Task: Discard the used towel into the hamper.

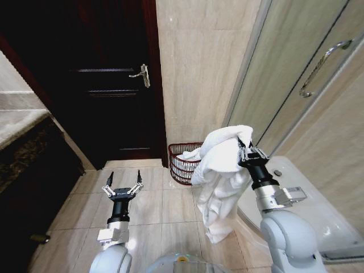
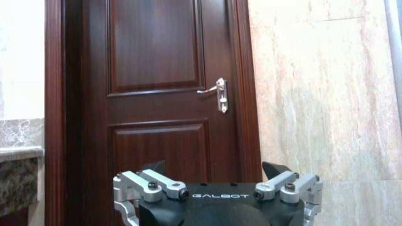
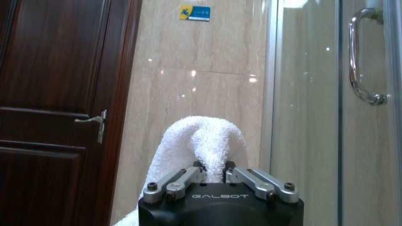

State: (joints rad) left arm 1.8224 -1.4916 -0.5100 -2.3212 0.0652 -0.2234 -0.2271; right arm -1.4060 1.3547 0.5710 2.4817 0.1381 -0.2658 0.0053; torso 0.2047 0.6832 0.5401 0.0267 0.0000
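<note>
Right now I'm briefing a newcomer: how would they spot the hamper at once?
Find the dark wooden door; on the tiled floor right of it stands the round red-brown wire-mesh hamper. Nothing else there is open mesh, and the hanging white towel partly covers it.

both arms have pale grey-white rounded shells that narrow to silver metal wrist collars and black cylindrical wrists. the left gripper (image 1: 122, 183) has a black body, silver linkage bars with dark screws and thin black fingers (image 1: 139, 178). the right gripper (image 1: 248, 150) is built the same. white "galbot" lettering marks each black gripper body in the wrist views.
</note>
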